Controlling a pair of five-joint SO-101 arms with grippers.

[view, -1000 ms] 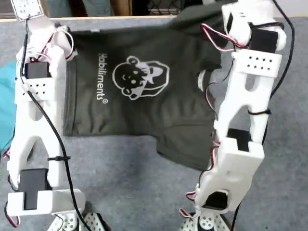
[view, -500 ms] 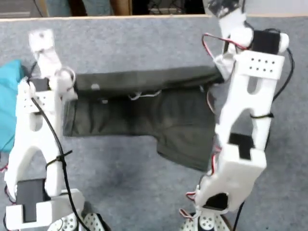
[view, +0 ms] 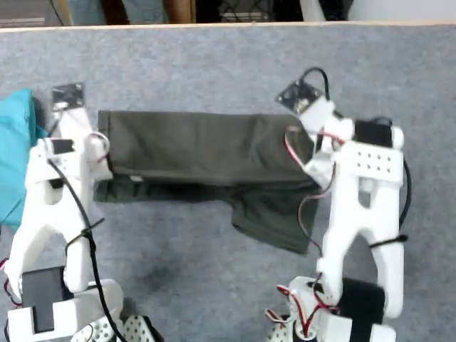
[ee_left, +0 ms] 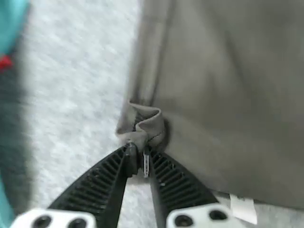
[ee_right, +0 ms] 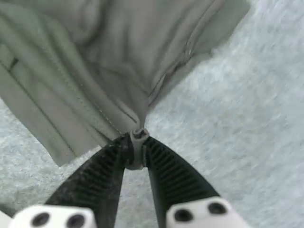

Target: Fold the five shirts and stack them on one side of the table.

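A dark olive shirt (view: 206,146) lies across the middle of the grey table (view: 214,64), folded over on itself so its plain side faces up. One sleeve (view: 274,217) sticks out toward the near edge. My left gripper (view: 102,162) is at the shirt's left end, shut on a bunched fold of the shirt (ee_left: 223,95), as seen at the left gripper (ee_left: 137,154) in the left wrist view. My right gripper (view: 313,153) is at the right end. The right gripper (ee_right: 137,137) is shut on a pinch of the shirt (ee_right: 95,57).
A teal shirt (view: 14,149) lies at the table's left edge, beside the left arm; its teal cloth (ee_left: 12,19) is also in the left wrist view. The table's far wooden edge (view: 214,26) runs along the back. Grey table stretches in front of the shirt.
Both grippers have drawn the shirt's far edge toward the near side, folding it over. The white print that faced up a second ago is now hidden.
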